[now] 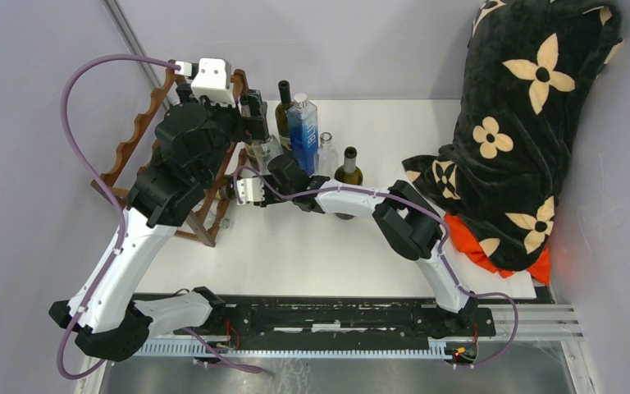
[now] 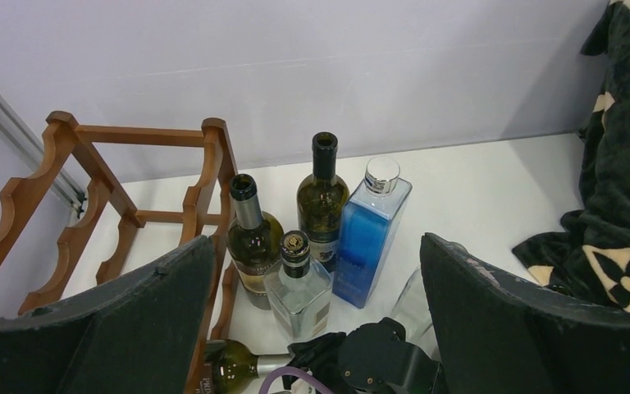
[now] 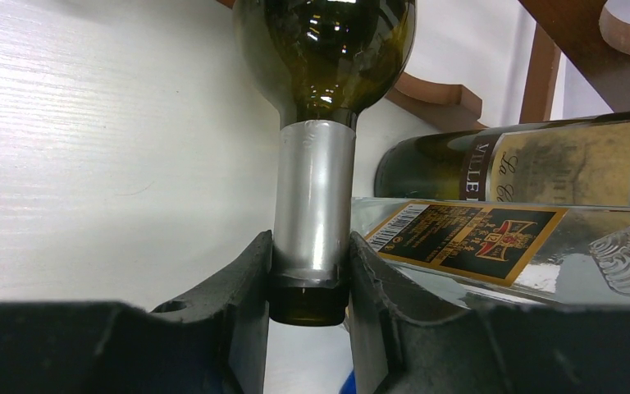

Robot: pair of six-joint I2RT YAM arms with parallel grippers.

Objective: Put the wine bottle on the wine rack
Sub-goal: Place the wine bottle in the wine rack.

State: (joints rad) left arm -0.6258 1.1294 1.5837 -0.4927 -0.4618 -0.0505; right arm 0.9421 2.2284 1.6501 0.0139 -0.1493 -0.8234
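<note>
My right gripper (image 3: 310,279) is shut on the silver-foiled neck of a green wine bottle (image 3: 324,49). The bottle lies on its side, its body in a low slot of the dark reddish-brown wine rack (image 1: 143,135). In the left wrist view this bottle (image 2: 230,369) lies low on the rack's rail (image 2: 90,189), with the right gripper (image 2: 377,361) on its neck. My left gripper (image 2: 320,328) is wide open and empty, held above the standing bottles by the rack. In the top view it (image 1: 253,113) hovers at the rack's right end.
Standing bottles cluster right of the rack: a green one (image 2: 254,238), a clear square one (image 2: 298,283), a dark green one (image 2: 321,197) and a blue one (image 2: 371,230). Another green bottle (image 1: 347,168) stands further right. A black flowered blanket (image 1: 525,123) over orange cloth (image 1: 500,242) fills the right side.
</note>
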